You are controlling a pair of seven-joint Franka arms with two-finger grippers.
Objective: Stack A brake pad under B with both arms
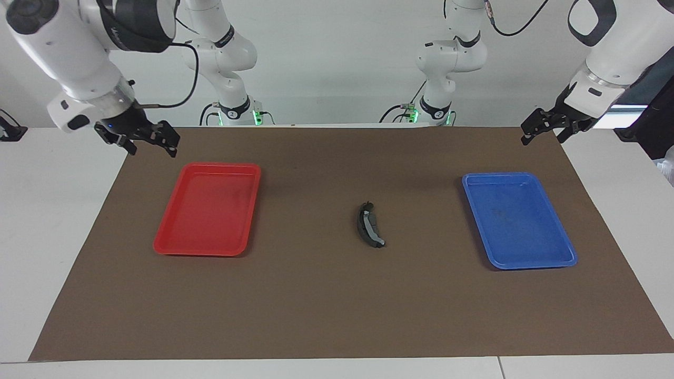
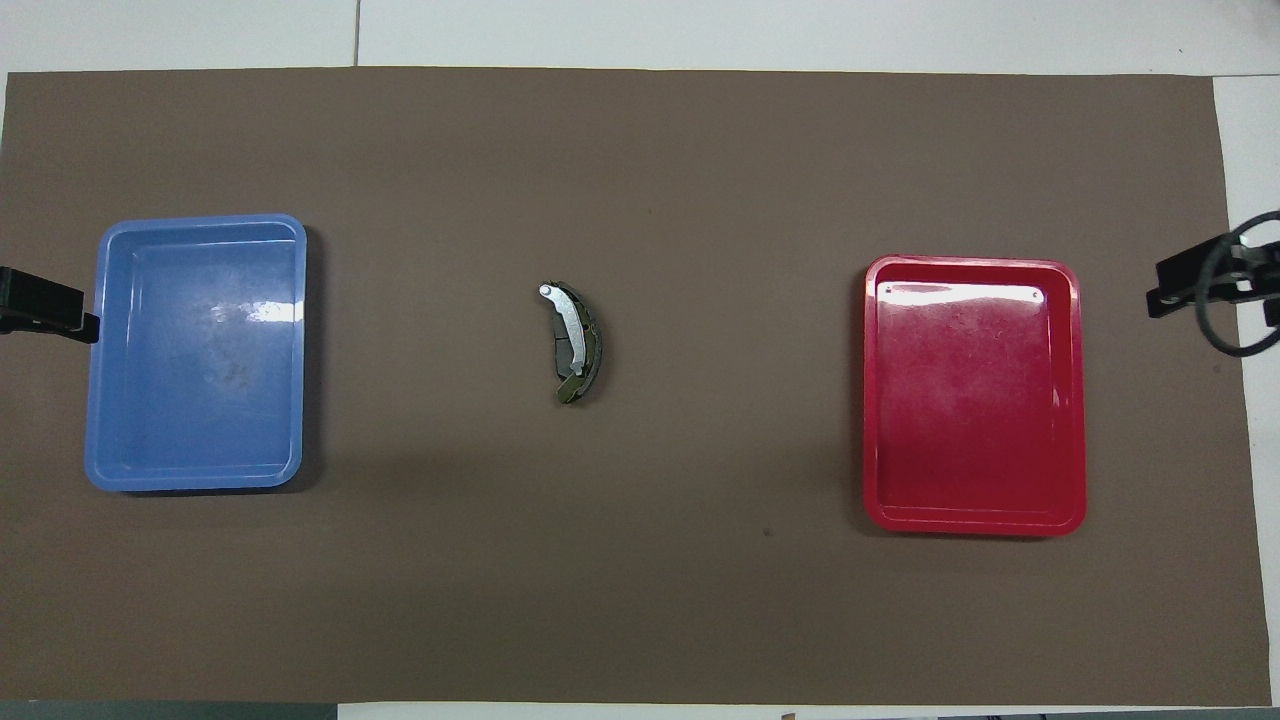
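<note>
A brake pad (image 2: pixel 590 352) mostly hidden under B (image 2: pixel 567 335), both pincers wide open

A matt brown sheet, paper-like and smooth, covers the white worktop (image 1: pixel 42 221). The red tray (image 2: pixel 975 525) and blue tray (image 2: pixel 195 482) look like glossy moulded plastic, catching bright glare. The crescent brake pad B (image 2: pixel 571 330) shows a dull grey lining and a pale metallic tip; the dark pad A (image 2: pixel 592 350) beneath it looks matt.

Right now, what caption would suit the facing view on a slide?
Stacked brake pads lie between red tray and blue tray; left gripper waits and right gripper moves.
</note>
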